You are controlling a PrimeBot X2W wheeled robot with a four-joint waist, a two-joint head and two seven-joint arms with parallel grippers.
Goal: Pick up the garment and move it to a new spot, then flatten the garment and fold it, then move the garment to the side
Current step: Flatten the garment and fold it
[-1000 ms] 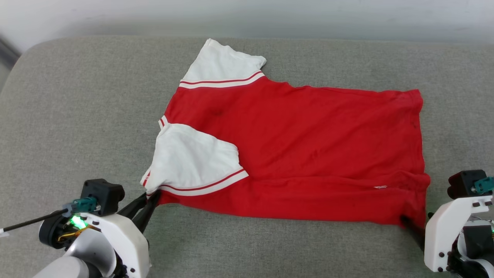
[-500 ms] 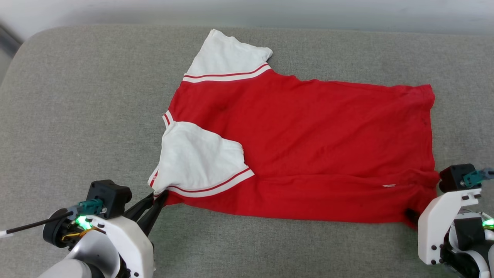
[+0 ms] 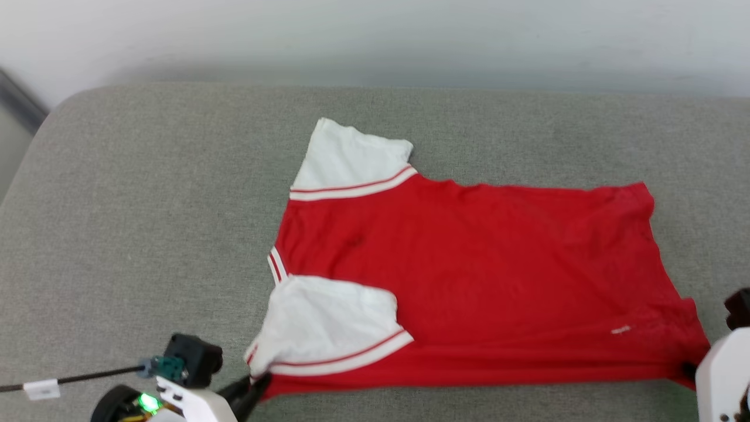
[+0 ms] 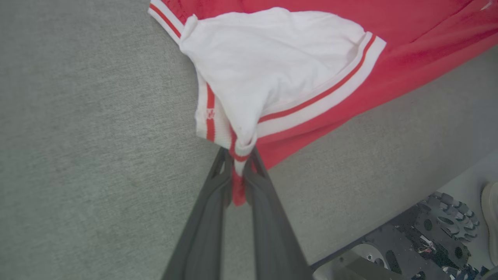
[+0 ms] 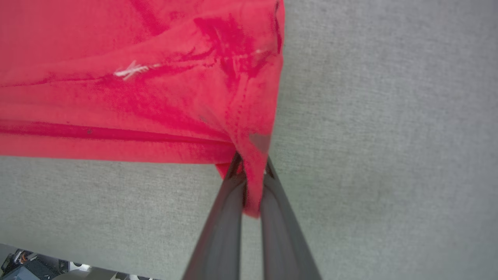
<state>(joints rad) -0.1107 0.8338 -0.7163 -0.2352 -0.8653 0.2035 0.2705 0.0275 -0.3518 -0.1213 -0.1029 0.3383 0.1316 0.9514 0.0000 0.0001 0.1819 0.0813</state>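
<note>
- The red short-sleeved jersey T-shirt with white sleeves (image 3: 480,264) lies spread across the centre and right of the head view, on a grey upholstered cushion (image 3: 146,205).
- Its nearer sleeve is turned in over the chest.
- Left jaws grip the shoulder corner at lower left; right jaws pinch the hem corner at lower right.
- The move and the flattening look done and folding is under way; the rest of the folding and setting it aside remain.

Head view looks down over the garment (image 3: 469,281); wrist views sit close at its near corners, probably tilted down.
</note>
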